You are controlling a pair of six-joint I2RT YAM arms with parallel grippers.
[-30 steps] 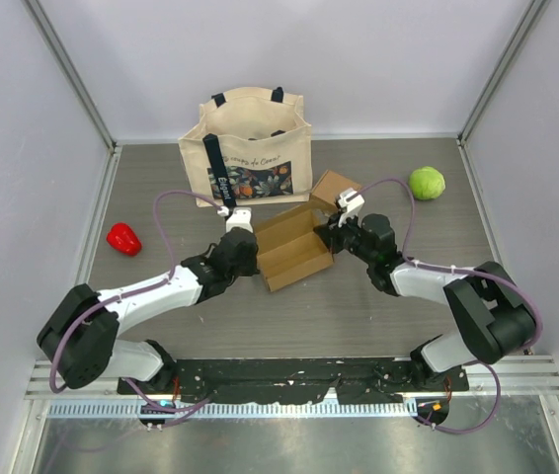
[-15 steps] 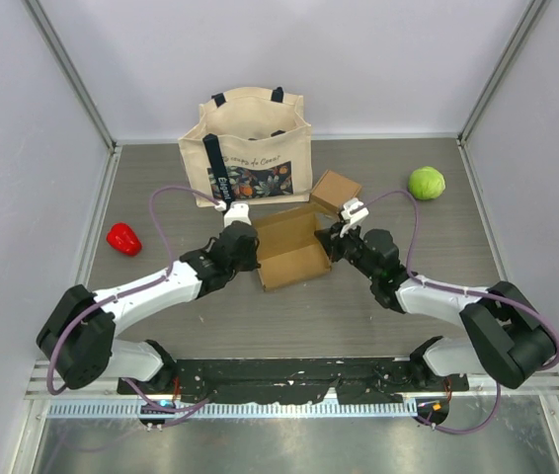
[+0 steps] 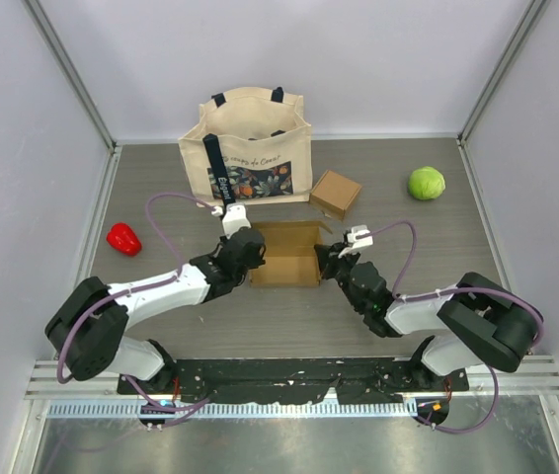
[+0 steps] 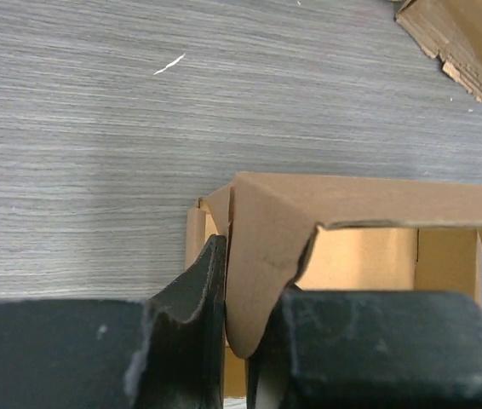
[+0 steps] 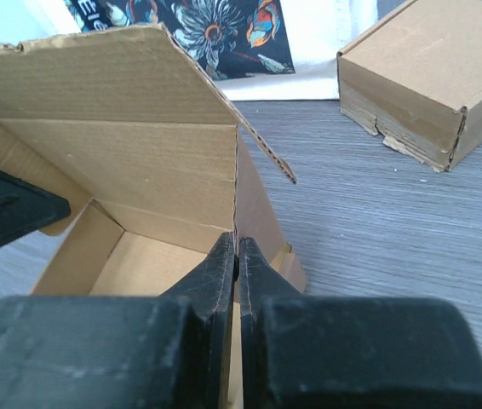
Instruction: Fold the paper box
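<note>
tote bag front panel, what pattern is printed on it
Colourful flowers on a dark background, set on the cream tote bag; the right wrist view shows it closest.

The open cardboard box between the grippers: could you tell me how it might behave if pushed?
Probably light and floppy: the cardboard box is thin, open-topped sheet, and its pinched flap looks creased. Its walls would likely bow rather than slide the box whole. The right gripper pinching one wall edge may steady it.
</note>
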